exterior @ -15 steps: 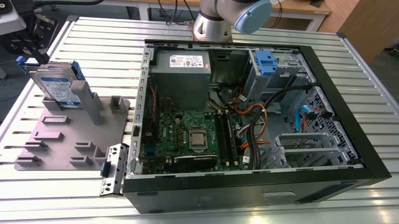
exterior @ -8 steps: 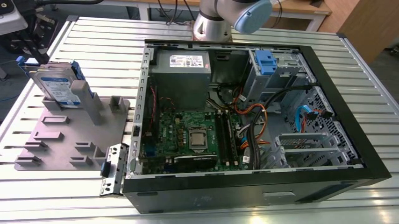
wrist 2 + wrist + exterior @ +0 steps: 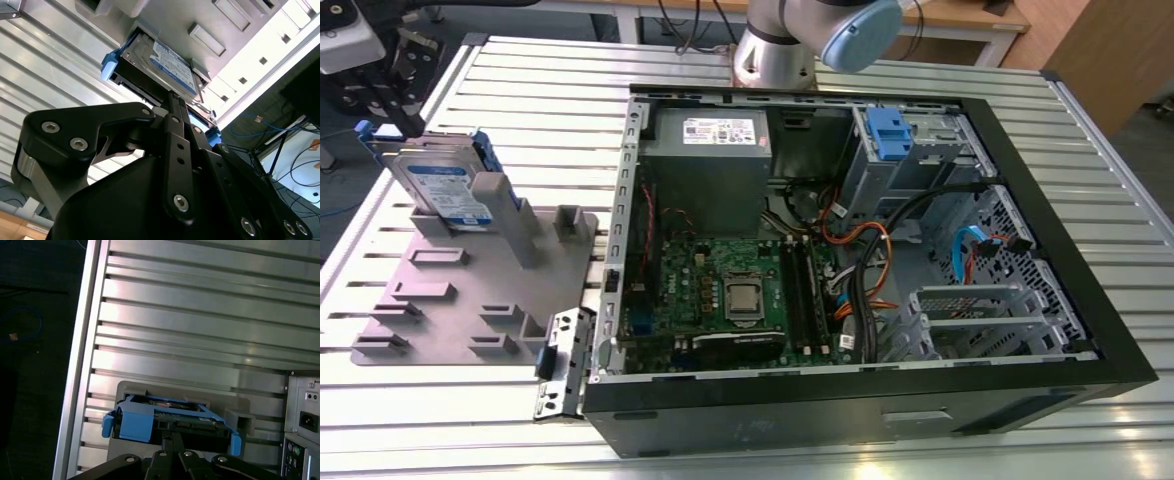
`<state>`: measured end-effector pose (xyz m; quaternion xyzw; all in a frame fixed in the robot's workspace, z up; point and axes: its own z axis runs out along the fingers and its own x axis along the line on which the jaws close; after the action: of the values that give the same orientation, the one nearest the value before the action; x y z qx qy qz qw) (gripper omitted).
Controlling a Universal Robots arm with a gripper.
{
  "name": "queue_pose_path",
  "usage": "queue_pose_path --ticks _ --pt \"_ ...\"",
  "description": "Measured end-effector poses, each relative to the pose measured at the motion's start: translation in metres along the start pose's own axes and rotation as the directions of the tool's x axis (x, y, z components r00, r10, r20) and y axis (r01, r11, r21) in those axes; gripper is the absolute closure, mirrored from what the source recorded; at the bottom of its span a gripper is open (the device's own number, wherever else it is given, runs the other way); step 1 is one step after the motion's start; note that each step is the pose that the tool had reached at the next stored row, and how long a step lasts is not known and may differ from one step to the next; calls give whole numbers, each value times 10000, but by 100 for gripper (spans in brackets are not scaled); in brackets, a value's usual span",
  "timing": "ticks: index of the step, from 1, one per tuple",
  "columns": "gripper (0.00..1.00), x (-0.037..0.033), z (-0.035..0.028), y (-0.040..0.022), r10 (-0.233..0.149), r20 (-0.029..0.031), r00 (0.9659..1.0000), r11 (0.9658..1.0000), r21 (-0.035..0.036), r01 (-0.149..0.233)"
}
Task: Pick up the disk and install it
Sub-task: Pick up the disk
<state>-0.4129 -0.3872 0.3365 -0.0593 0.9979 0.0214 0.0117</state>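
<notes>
A robotics lab or workshop; a ribbed aluminium bench (image 3: 534, 90) carries an opened computer case (image 3: 854, 405) and a grey holding jig (image 3: 454, 300); a robot arm (image 3: 781, 45) rises at its far edge; wooden desks (image 3: 961, 15) and loose cables (image 3: 300, 160) lie around it.

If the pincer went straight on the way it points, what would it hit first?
The disk: the pincer points straight at its near edge, where it stands in the grey holder. It may even be touching; depth is unclear.

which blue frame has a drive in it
The one on the grey holder, exterior view's left, carries the disk; the bracket inside the computer is empty.
</notes>
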Motion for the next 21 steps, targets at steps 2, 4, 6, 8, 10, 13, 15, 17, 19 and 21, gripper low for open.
queue_pose_path --ticks 2,4,6,8,10,13,15,17,19,21 --pt "89 0 0 0 -49 -2 10000 10000 -1 49" --pt "89 0 0 0 -88 -4 10000 10000 -3 88" --pt "89 0 0 0 -116 -5 9999 9999 -3 116" --pt "89 0 0 0 -125 -5 9999 9999 -3 125" --pt "89 0 0 0 -129 -5 9999 9999 -3 129" --pt "89 0 0 0 -129 -5 9999 9999 -4 129" --pt "89 0 0 0 -129 -5 9999 9999 -4 129" --pt "89 0 0 0 -131 -5 9999 9999 -3 131" --pt "89 0 0 0 -150 -6 9999 9999 -4 150" --pt "89 0 0 0 -193 -8 9998 9998 -5 193"
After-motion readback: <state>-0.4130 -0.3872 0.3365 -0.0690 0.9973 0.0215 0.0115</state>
